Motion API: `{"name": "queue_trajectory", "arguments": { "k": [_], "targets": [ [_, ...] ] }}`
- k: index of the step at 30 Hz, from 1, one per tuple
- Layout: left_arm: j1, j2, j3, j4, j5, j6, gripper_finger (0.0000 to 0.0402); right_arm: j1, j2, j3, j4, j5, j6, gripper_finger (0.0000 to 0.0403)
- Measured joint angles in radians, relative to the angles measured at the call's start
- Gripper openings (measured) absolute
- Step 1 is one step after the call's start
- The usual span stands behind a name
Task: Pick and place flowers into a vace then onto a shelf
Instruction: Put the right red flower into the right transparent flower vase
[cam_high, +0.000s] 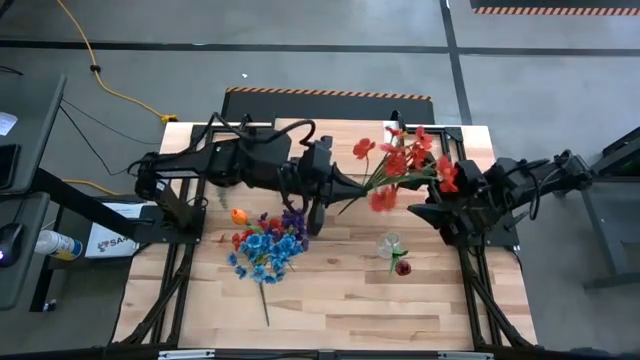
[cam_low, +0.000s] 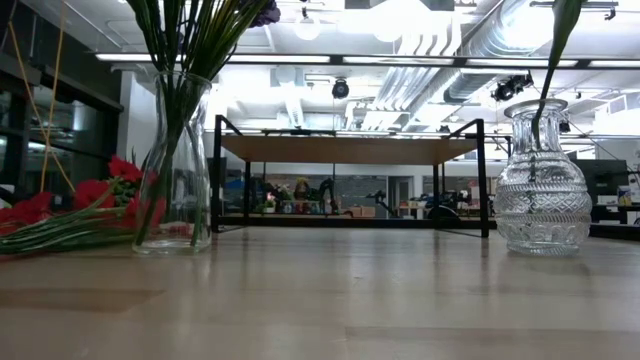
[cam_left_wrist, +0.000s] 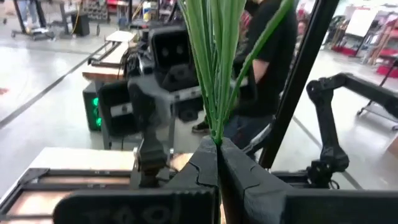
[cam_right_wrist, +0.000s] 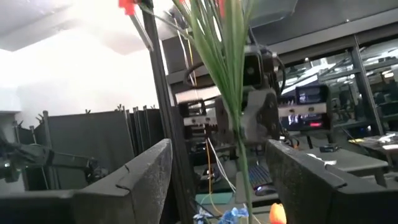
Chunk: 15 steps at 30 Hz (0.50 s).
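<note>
Nearest you, a ribbed glass vase (cam_low: 541, 180) and a smooth slim vase (cam_low: 172, 165) are standing on the plank table (cam_high: 340, 290). Your left gripper (cam_left_wrist: 217, 152) is clenching thin green stems (cam_left_wrist: 214, 62) of red flowers (cam_high: 405, 160). Your right gripper (cam_right_wrist: 214, 174) is hanging released around them. The wood shelf (cam_low: 350, 150) is sitting farthest back.

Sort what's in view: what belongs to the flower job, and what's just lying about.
Job:
- red flowers, stems clamped in the left gripper
- right gripper, jaws open
- blue and purple flowers
- tall vase
- round vase
- shelf

Lying about:
- yellow cable
- bottle
</note>
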<state>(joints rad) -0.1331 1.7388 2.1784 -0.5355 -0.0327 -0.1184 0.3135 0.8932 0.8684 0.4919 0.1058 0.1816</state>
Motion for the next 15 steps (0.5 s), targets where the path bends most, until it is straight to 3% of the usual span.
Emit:
{"name": "queue_trajectory", "arguments": {
  "k": [15],
  "targets": [
    [0.044,0.078,0.001,0.069,0.077,-0.01,0.0031,-0.092,0.052,0.0,0.0,-0.061,0.03,0.025]
  ]
}}
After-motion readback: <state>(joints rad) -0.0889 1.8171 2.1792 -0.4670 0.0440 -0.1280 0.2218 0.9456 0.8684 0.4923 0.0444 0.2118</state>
